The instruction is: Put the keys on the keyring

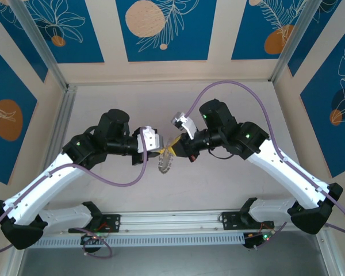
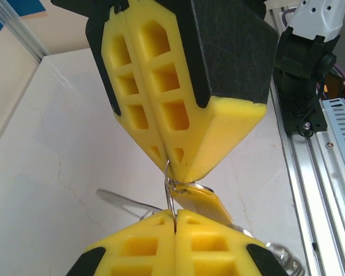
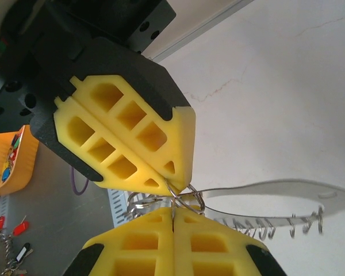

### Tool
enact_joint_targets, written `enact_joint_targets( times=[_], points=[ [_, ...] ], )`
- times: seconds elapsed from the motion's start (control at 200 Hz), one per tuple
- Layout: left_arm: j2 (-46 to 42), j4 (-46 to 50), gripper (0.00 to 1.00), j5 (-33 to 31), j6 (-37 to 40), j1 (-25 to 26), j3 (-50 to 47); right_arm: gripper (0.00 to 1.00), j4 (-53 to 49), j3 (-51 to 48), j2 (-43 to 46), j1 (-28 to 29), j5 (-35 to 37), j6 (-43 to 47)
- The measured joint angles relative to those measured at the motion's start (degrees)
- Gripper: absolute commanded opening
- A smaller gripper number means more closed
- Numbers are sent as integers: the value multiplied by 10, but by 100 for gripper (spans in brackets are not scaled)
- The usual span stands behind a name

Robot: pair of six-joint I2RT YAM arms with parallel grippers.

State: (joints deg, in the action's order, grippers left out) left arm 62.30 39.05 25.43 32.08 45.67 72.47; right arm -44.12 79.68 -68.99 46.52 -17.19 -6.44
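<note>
The left claw [image 2: 175, 214] was clenched, and so was the right claw [image 2: 168, 165]. They met tip to tip above the table [image 2: 63, 144], both pinching one thin wire of the keyring [image 2: 126, 201]. Whether that wire was the hoop itself or a small loop on it was hard to tell. The yellow key [image 2: 206, 202] hung just beside the tips, and small silver rings [image 3: 259, 229] fringed the hoop beyond.

Two clenched claws pulling on one wire could bend it or twist it out of a grip, dropping everything. A slip could also shed the yellow key.

There were two claws, one keyring, one yellow key and perhaps eight small silver rings in sight.
</note>
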Motion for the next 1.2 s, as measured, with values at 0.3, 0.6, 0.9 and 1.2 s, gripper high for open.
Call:
enact_joint_targets(
  times=[0.3, 0.6, 0.9, 1.2],
  points=[
    [0, 0, 0, 0, 0, 0, -1, 0, 0, -15, 3, -15, 0, -2],
    [-11, -4, 0, 7, 0, 0, -1, 0, 7, -18, 3, -18, -15, -9],
    [-25, -7, 0, 15, -2, 0, -1, 0, 24, -26, 3, -18, -47, -16],
    [-39, -18, 0, 30, -11, 0, -4, 0, 43, -37, 11, -19, -86, -22]
  ],
)
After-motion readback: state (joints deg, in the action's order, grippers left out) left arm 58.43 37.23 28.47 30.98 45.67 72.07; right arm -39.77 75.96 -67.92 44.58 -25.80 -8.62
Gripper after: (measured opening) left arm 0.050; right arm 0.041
